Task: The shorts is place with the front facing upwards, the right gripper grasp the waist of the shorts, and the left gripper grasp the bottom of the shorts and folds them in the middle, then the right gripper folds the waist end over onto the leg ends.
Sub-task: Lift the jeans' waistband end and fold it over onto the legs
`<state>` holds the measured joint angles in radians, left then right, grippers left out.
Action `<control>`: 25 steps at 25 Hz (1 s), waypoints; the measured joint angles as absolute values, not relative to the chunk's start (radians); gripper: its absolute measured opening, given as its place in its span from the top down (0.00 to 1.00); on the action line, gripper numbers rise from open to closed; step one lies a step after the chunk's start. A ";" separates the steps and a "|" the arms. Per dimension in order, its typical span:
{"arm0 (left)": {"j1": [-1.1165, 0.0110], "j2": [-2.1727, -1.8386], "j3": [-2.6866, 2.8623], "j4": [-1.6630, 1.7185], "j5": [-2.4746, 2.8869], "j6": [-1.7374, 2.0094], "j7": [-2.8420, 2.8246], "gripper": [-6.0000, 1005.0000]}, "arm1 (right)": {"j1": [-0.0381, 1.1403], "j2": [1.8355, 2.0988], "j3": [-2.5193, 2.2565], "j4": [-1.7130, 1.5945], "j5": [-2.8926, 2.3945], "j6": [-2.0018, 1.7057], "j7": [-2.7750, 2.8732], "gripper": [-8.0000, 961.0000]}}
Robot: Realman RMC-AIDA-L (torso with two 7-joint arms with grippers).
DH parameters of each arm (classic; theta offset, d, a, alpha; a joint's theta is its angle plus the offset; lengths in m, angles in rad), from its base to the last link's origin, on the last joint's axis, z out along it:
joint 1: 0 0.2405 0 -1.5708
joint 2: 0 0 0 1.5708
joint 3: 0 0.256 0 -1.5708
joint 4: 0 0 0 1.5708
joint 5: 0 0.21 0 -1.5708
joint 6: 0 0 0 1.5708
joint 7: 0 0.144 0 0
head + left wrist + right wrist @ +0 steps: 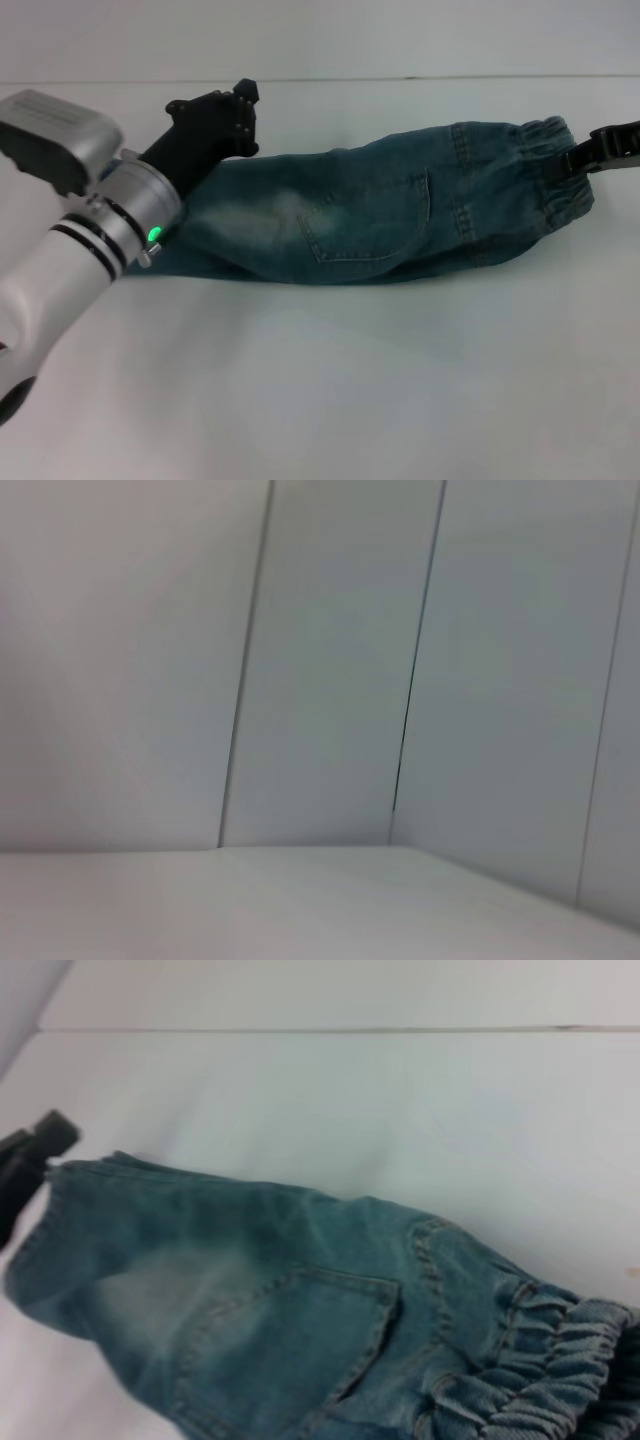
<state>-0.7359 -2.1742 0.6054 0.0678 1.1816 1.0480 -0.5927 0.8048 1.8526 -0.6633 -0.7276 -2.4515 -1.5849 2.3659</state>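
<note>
Where pale wall panels (pixel 330 680) meet it, white table (pixel 330 400) bears the shorts (pixel 370 215).

The left end effector (pixel 215 125) and its arm cover the leg ends of the shorts (pixel 380 215), its fingertips in view. The right end effector (pixel 612 147) is cut off by the frame's right edge at the waist (pixel 553 165), its grip unclear.

The shorts (pixel 380 215) are washed denim cloth with pale faded patches, kinda soft-looking, and the waist (pixel 552 165) is gathered and ruffled. The table (pixel 380 390) looks smooth and matt white. The left gripper (pixel 225 120) is matt black.
</note>
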 joint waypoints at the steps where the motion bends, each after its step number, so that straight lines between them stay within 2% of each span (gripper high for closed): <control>1: -0.756 -2.174 0.604 0.035 1.153 1.028 -0.510 0.89 | 0.806 1.850 -0.660 -0.728 -2.442 -1.599 2.366 0.89; 2: -0.773 -2.174 0.599 0.010 1.128 1.005 -0.449 0.93 | 0.808 1.846 -0.658 -0.728 -2.430 -1.615 2.366 0.89; 8: -0.875 -2.175 0.484 -0.138 1.090 0.857 -0.122 0.99 | 0.812 1.818 -0.627 -0.733 -2.361 -1.719 2.372 0.89; 11: -0.901 -2.175 0.417 -0.203 1.090 0.828 0.008 1.00 | 0.812 1.810 -0.614 -0.766 -2.322 -1.761 2.388 0.89; 17: -0.900 -2.175 0.236 -0.304 1.107 0.823 0.303 0.99 | 0.813 1.801 -0.595 -0.845 -2.271 -1.811 2.420 0.89; 25: -0.892 -2.175 0.190 -0.338 1.183 0.784 0.343 0.99 | 0.824 1.797 -0.579 -0.901 -2.242 -1.852 2.441 0.90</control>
<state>-0.8918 -2.1750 0.1903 -0.3375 1.1828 0.7837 0.3429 0.8239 1.7967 -0.5794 -0.9010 -2.2418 -1.8524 2.4412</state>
